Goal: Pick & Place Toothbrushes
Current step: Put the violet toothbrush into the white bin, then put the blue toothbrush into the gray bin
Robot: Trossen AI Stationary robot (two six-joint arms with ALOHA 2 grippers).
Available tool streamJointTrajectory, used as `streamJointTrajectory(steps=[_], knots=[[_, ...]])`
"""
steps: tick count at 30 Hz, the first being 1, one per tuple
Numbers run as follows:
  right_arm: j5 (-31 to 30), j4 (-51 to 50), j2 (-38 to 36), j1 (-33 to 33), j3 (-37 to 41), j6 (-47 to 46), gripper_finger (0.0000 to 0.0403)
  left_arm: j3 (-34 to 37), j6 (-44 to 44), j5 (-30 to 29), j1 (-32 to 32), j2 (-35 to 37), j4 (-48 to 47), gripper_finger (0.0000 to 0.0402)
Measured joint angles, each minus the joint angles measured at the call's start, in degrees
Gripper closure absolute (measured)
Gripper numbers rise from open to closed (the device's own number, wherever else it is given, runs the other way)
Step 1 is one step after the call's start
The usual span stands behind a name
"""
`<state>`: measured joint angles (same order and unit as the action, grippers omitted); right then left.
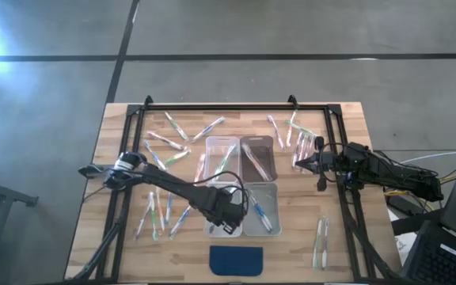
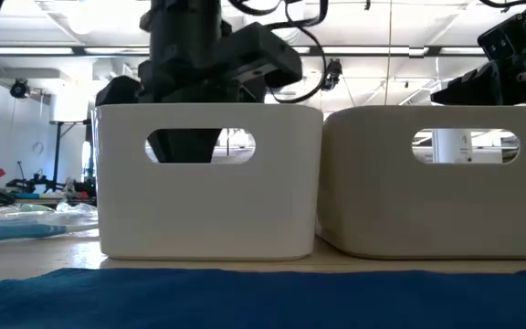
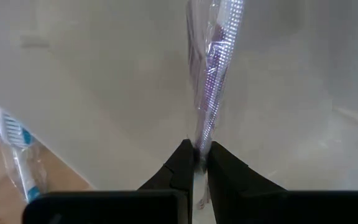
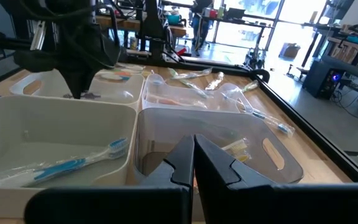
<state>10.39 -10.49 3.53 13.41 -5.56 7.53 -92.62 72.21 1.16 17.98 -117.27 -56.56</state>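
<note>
Over the front-left white bin [image 1: 222, 207] of the four-bin cluster at the table's [image 1: 347, 253] middle, we see the left gripper [image 3: 195, 157] pinching a wrapped toothbrush [image 3: 211, 81], purplish inside its clear sleeve, hanging into that bin. Right gripper [image 4: 193, 149] sits pressed together and empty, near the right edge beside the bins. Front-right bin [image 1: 261, 209] holds a blue toothbrush [image 4: 73, 163]. More loose toothbrushes [image 1: 169, 134] lie scattered toward the far edge and both sides. Dark blue pad [image 1: 237, 260] lies at the near edge.
</note>
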Motion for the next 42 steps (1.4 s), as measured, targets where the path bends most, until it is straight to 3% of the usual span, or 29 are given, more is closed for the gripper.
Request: streamJointTrajectory(steps=[16, 26, 37, 42], knots=[[0.0, 0.01, 0.0, 0.0, 0.0, 0.0, 0.0394, 1.09, -5.42, 4.12, -2.28, 0.0, 1.38, 0.036], [0.0, 0.0, 0.0, 0.01, 0.0, 0.0, 0.0394, 1.09, -6.48, 5.33, -2.39, 0.0, 1.77, 0.0314], [0.0, 0.0, 0.0, 0.0, 0.0, 0.0, 0.0394, -0.21, -10.78, 10.5, -3.33, 0.17, 1.53, 0.0222], [0.0, -0.01, 0.0, 0.01, 0.0, 0.0, 0.0394, -2.55, -13.24, 11.14, -3.79, 0.87, -1.56, 0.021]])
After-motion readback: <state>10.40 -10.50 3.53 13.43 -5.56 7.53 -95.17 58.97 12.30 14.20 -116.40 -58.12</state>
